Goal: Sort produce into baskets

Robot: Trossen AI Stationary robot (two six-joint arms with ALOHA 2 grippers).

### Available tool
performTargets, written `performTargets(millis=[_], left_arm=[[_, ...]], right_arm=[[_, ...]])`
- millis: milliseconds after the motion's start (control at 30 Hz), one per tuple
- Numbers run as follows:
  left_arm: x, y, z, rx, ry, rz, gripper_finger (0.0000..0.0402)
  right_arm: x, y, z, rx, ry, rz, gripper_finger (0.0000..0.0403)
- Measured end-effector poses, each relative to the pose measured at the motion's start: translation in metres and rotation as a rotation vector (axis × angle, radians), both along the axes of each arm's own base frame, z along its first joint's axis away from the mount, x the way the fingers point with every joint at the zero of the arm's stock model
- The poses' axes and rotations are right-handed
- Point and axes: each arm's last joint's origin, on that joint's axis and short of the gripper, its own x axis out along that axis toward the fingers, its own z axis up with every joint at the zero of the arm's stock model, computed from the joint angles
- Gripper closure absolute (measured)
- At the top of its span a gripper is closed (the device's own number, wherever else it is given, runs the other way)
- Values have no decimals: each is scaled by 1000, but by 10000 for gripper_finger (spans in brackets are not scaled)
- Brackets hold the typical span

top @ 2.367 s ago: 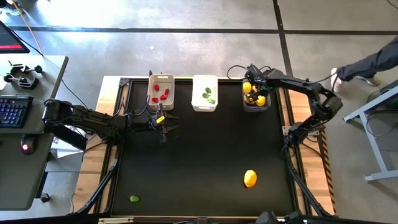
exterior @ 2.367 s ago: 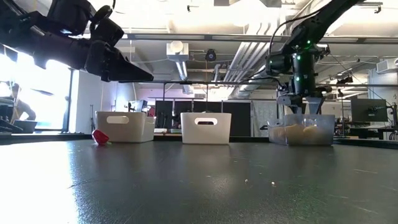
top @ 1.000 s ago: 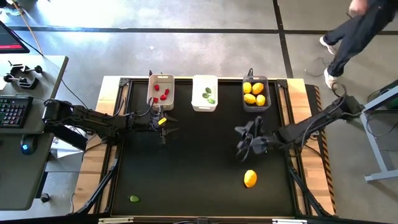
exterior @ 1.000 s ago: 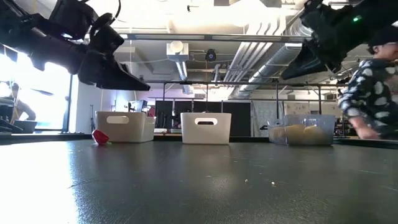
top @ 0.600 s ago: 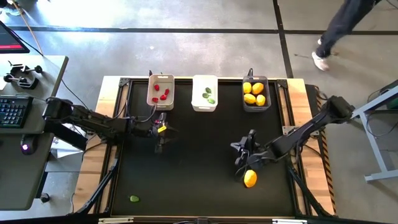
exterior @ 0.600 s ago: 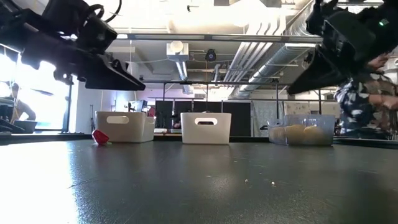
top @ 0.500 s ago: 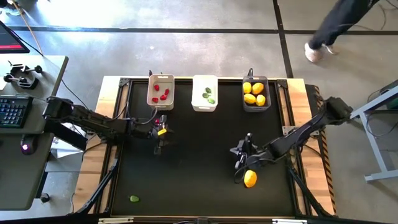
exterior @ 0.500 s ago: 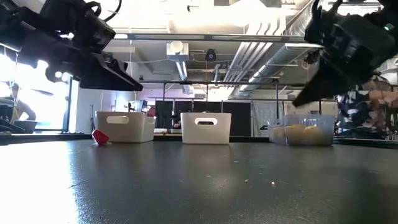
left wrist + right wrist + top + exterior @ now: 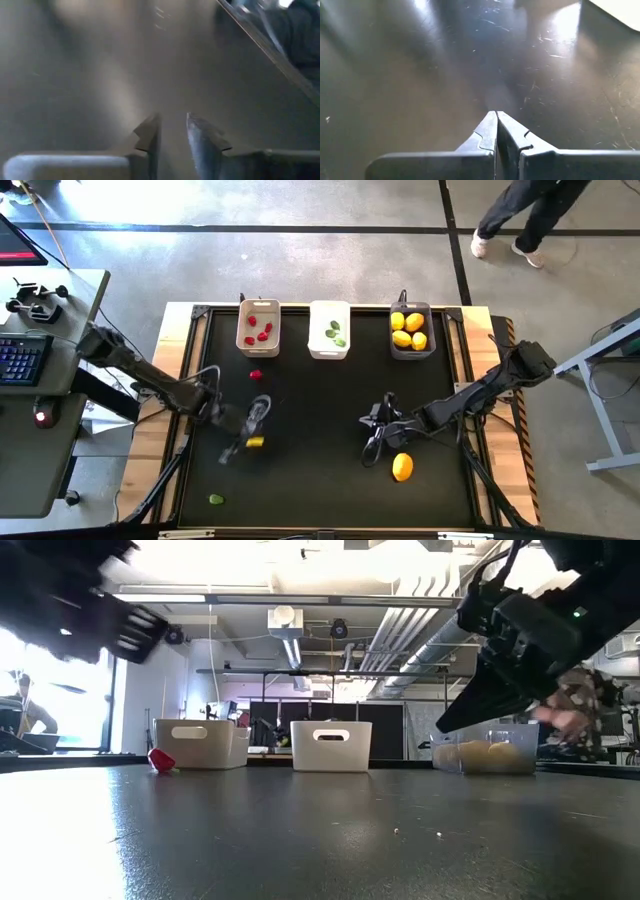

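Since a second ago the left gripper (image 9: 252,430) has swung from beside the beige basket (image 9: 259,326) down toward the table's seven o'clock side, leaving a red piece (image 9: 256,375) on the mat just short of that basket, and the right gripper (image 9: 374,442) has shifted slightly to hover just at ten o'clock of the orange fruit (image 9: 402,468).

Nearest me, a green piece (image 9: 216,500) lies loose at the seven o'clock corner. The sorting looks mostly done, with three strays left. I'd guess the left arm is heading for the green piece, which calls for wider fingers. Its jaws stand narrowly apart, holding nothing. The right jaws are pressed together, empty, and must open to take the fruit. At the far edge sit the white basket (image 9: 329,345) and grey basket (image 9: 412,349).
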Motion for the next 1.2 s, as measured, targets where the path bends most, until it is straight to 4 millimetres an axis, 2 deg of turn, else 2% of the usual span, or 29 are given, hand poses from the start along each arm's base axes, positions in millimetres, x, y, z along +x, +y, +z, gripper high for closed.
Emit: performTargets(millis=[267,433,600,733,900,1200], left_arm=[[-34,-53,24,21,157,38,377],[-50,-81,37,42,262,97,380],[-53,-109,39,89,427,178,377],[-49,-132,32,130,574,186,356],[-38,-158,18,124,698,198,311],[-34,-173,-6,117,887,248,231]], right_arm=[[1,-3,0,-57,9,16,402],[5,-12,0,-60,11,-12,402],[8,-20,0,-64,39,21,402],[12,-34,0,-84,50,12,402],[16,-46,1,-66,41,-22,389],[17,-48,1,-32,37,-32,289]])
